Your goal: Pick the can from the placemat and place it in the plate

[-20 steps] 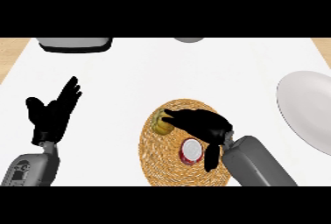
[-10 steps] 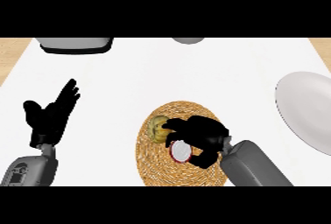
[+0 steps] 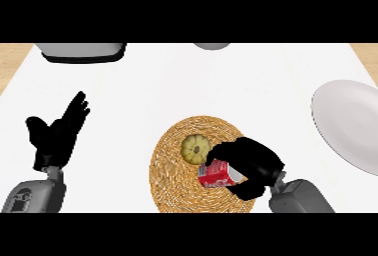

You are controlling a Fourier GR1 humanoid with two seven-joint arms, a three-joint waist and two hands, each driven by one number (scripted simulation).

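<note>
Head view: the right hand (image 3: 249, 164) has its fingers curled round the red can (image 3: 216, 176), which lies tilted on its side over the woven placemat (image 3: 171, 186); whether it is lifted or resting on the weave cannot be told. Just beyond the fingertips, toward the far side of the counter, sits a small yellow-green round thing (image 3: 196, 148) on the same placemat. It is close enough that a sweep of the fingers or the can could knock it (a judgement, since nothing shows contact). The can is held askew, so it may slip or land on its side when set down.

The plate (image 3: 349, 125) lies well to the outside of the right hand, cut off by the view's right edge; a wide carry risks overshooting it or clipping its near rim. Between fingers and plate the white counter (image 3: 221, 85) offers open room.

The left hand (image 3: 57, 131) rests open, fingers straight, at the view's left. A dark grey tray-like thing (image 3: 80, 52) and a grey bowl (image 3: 212, 46) sit far beyond both hands.
</note>
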